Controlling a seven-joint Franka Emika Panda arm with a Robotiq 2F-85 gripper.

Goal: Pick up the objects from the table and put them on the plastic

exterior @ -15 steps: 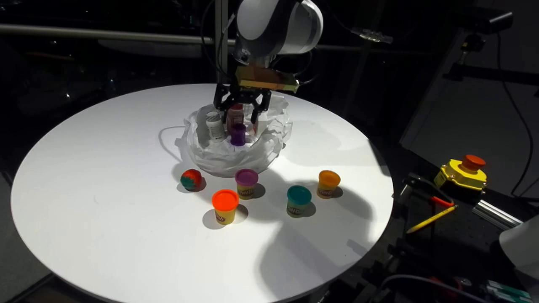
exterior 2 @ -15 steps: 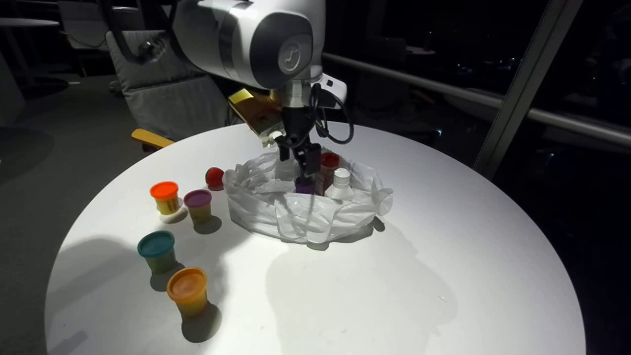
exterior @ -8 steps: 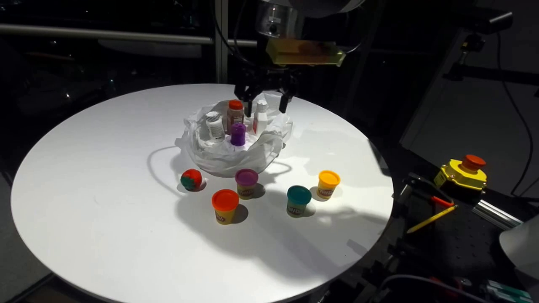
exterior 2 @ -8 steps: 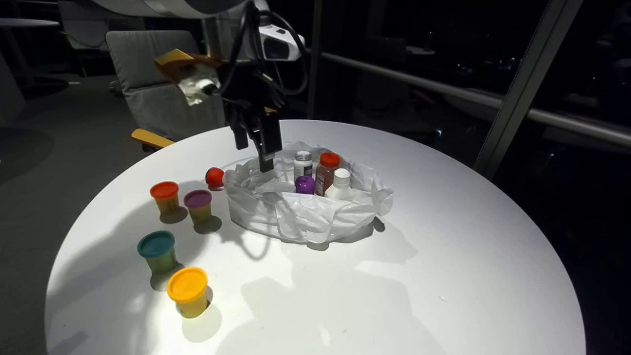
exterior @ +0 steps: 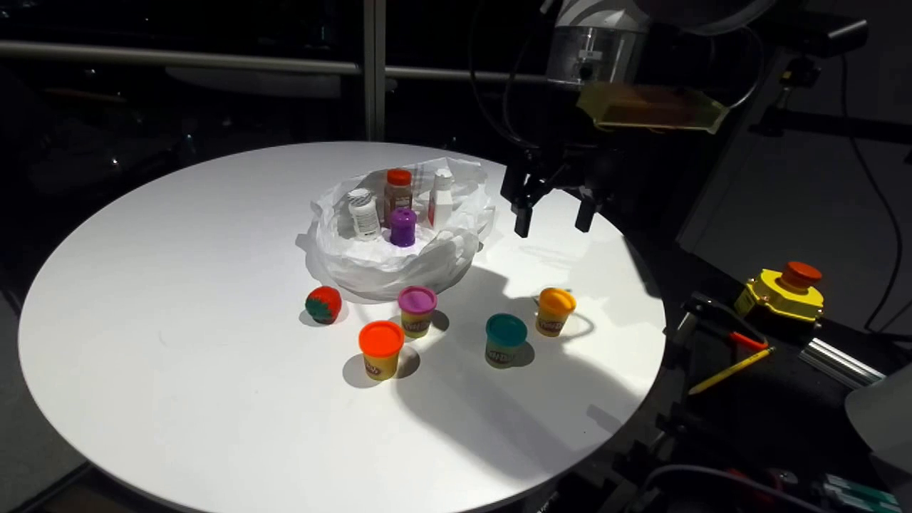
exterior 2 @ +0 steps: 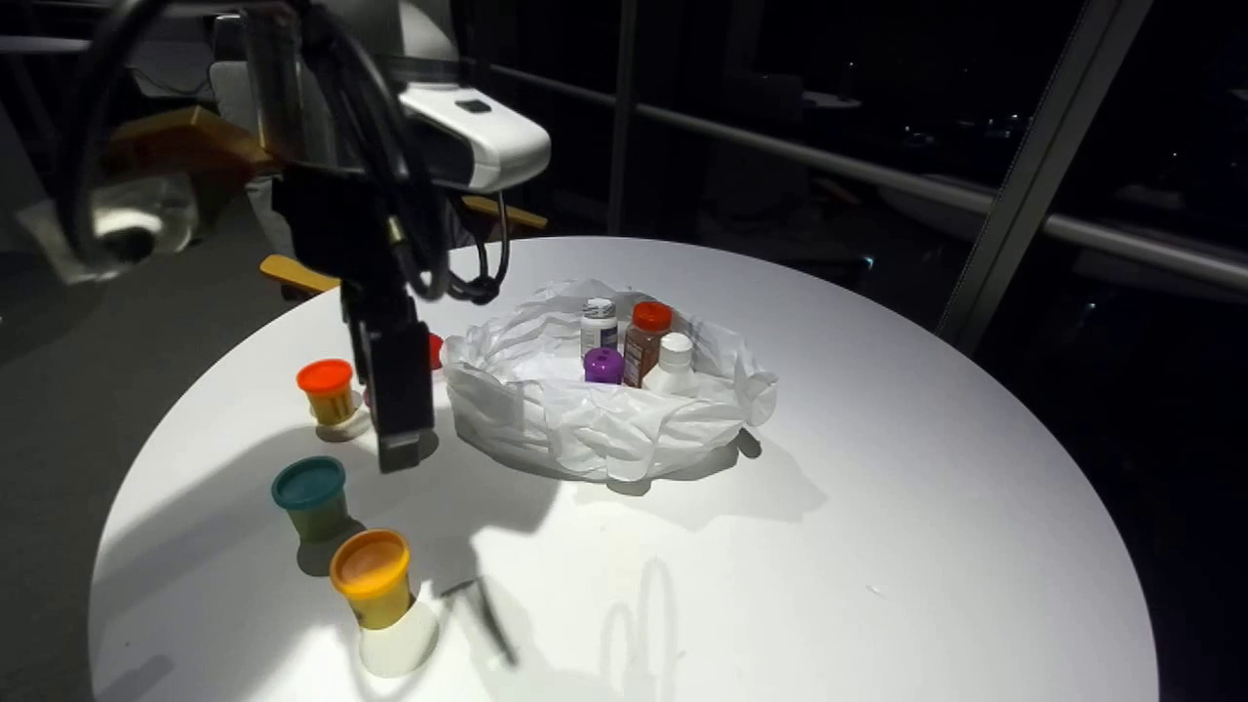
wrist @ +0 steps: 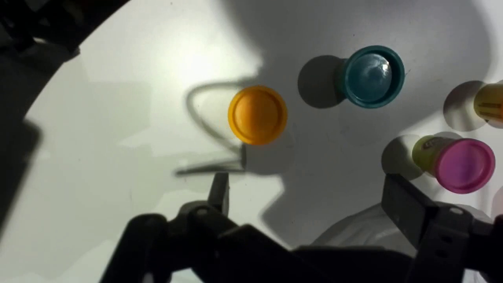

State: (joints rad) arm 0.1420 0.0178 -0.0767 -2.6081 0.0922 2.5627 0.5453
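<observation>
Gaping wide, jaws clear of the orange-lidded cup (wrist: 257, 115)

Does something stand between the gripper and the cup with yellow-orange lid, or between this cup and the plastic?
Nothing visible stands between gripper and cup; on the way into the plastic, only its raised wall facing the cup.

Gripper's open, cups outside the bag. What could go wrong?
An off-centre descent of the open gripper could knock the yellow-orange cup toward the teal cup.
The wrinkled rim of the plastic bag might snag a lowered cup.
The red-capped bottle and purple container stand close together; a dropped cup may topple one.
</observation>
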